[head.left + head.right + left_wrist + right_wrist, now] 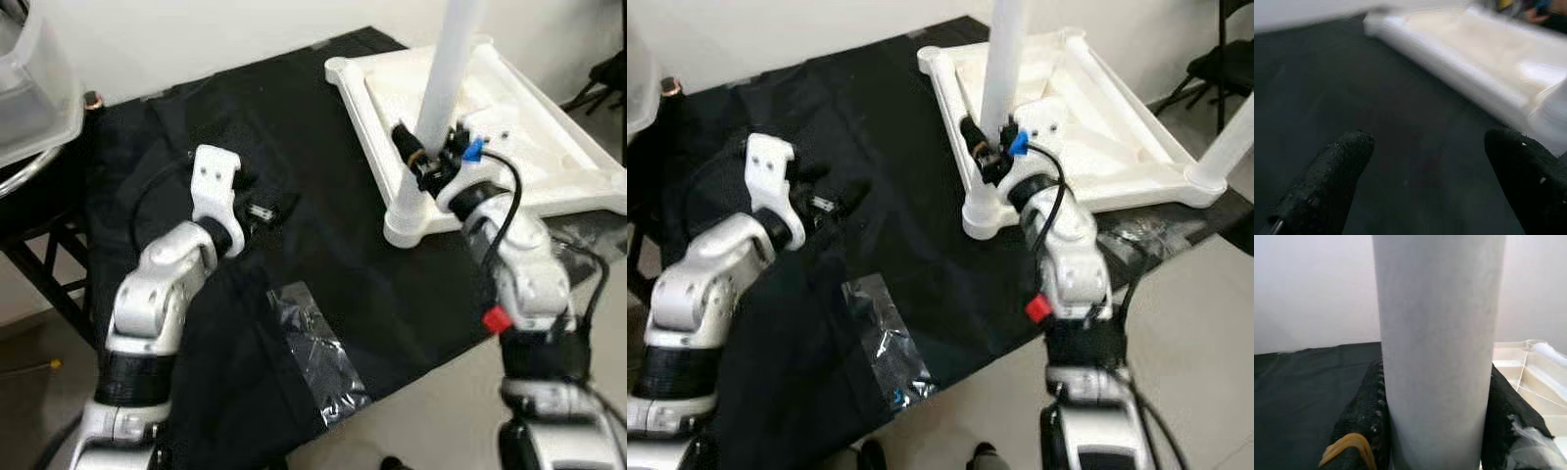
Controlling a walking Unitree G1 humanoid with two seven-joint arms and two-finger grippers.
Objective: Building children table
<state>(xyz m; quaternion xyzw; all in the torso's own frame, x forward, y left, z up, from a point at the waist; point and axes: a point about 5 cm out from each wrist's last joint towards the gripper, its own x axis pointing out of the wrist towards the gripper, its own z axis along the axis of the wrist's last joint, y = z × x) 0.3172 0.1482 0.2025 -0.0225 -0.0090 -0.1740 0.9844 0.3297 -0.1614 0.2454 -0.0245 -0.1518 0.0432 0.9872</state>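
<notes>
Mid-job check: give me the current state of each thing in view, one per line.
Table top: upside down on the black cloth.
Table leg: upright in the near corner socket, gripped.
Second leg: standing at another corner.
Right gripper: shut on the table leg.
Left gripper: open, empty, over the cloth.
Plastic bag: crumpled, lying on the cloth.

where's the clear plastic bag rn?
The clear plastic bag lies on the black cloth near its front edge, between the two arms, nearer the left arm.
</notes>
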